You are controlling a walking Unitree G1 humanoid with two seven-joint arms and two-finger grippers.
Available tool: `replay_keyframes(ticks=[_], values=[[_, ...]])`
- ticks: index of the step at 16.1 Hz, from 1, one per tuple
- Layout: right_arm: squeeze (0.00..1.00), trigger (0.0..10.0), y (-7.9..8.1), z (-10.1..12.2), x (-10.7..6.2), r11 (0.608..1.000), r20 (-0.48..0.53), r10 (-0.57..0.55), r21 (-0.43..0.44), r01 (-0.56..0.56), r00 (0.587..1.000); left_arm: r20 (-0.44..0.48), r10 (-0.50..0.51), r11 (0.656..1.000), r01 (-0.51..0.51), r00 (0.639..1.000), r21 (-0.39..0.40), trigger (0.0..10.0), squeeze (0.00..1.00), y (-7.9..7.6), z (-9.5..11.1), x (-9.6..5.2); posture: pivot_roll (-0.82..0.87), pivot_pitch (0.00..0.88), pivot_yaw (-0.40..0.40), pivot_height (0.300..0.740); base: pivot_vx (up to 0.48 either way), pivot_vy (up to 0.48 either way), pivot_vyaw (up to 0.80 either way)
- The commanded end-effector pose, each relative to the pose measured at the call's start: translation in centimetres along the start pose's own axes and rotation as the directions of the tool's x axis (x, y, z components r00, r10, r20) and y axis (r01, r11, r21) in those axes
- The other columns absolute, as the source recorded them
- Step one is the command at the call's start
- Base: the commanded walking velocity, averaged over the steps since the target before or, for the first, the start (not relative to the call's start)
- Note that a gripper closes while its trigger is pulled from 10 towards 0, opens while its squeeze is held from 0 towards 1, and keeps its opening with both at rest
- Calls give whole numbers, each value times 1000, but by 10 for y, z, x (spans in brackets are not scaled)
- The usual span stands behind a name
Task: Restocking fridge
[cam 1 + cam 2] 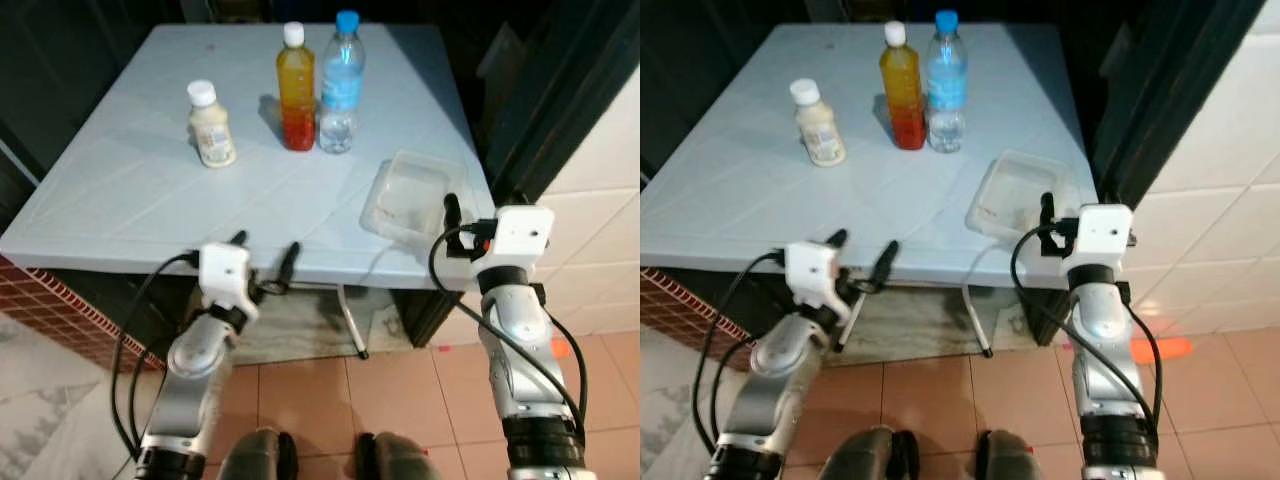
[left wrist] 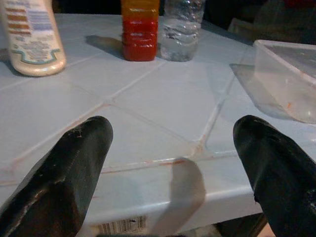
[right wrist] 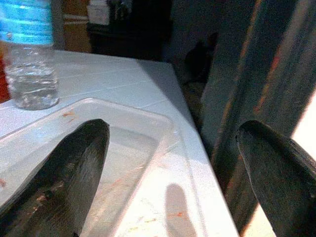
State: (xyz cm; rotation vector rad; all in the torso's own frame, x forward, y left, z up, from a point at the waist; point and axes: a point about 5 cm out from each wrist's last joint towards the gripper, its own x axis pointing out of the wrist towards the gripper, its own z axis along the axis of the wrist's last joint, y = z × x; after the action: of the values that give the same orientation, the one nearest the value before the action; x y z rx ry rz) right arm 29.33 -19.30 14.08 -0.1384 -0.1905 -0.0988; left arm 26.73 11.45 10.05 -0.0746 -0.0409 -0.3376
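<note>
Pale blue table (image 1: pixel 150 190) holds three bottles and one clear plastic container (image 1: pixel 412 195): cream bottle (image 1: pixel 211 124), orange juice bottle (image 1: pixel 295 88), water bottle (image 1: pixel 341 84), the last two just beside each other. Head views show both arms, tiled floor and white wall tiles. Left wrist view adds a barcode sticker (image 2: pixel 118 226) under the table edge. Left gripper (image 1: pixel 264 258) at the front edge, fingers spread wide, holding nothing. Right gripper (image 3: pixel 173 173) spread wide over the container's corner, empty.
</note>
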Motion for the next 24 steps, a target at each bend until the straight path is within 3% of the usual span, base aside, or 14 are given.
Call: replay_keyframes(ticks=[1, 3, 5, 7, 11, 15, 19, 24], values=[[0, 10000, -5, 6, 2, 1000, 22, -20, -13, 21, 1000, 9, -12, 1000, 12, 1000, -26, 10000, 0, -3, 2, 0, -27, 122, 63, 740, 0, 0, 0], [0, 10000, -10, 9, 3, 999, 27, -48, 0, 48, 998, 6, -16, 1000, 16, 1000, -22, 10000, 0, -4, 3, 1, -28, 121, 63, 740, 0, 0, 0], [0, 10000, -27, 4, 0, 987, -36, -122, 98, 125, 992, 7, -17, 1000, 17, 1000, -10, 10000, 0, -3, 3, 1, -31, 125, 72, 740, 0, 0, 0], [0, 10000, -32, 1, -2, 979, -60, -127, 155, 135, 990, 5, -17, 1000, 17, 1000, -9, 10000, 0, -2, 3, 0, -35, 125, 75, 740, 0, 0, 0], [0, 10000, -23, -1, 1, 973, -66, -32, 225, 46, 997, 4, -27, 1000, 27, 1000, 0, 10000, 0, -3, 3, 4, -39, 122, 84, 740, 0, 0, 0], [0, 10000, -18, 1, 19, 967, -51, -43, 248, 54, 998, 8, -22, 1000, 22, 1000, 9, 10000, 0, -1, 4, 4, -24, 116, 86, 740, 0, 0, 0], [0, 10000, -11, -9, 20, 913, -131, -54, 394, 102, 990, 6, -9, 1000, 9, 1000, 23, 10000, 0, 1, 5, 3, -11, 120, 86, 740, 0, 0, 0], [0, 10000, 1, -12, 22, 897, -133, -11, 437, 68, 991, 3, -4, 1000, 4, 1000, 30, 10000, 0, 3, 6, 2, -3, 128, 90, 740, 0, 0, 0]])
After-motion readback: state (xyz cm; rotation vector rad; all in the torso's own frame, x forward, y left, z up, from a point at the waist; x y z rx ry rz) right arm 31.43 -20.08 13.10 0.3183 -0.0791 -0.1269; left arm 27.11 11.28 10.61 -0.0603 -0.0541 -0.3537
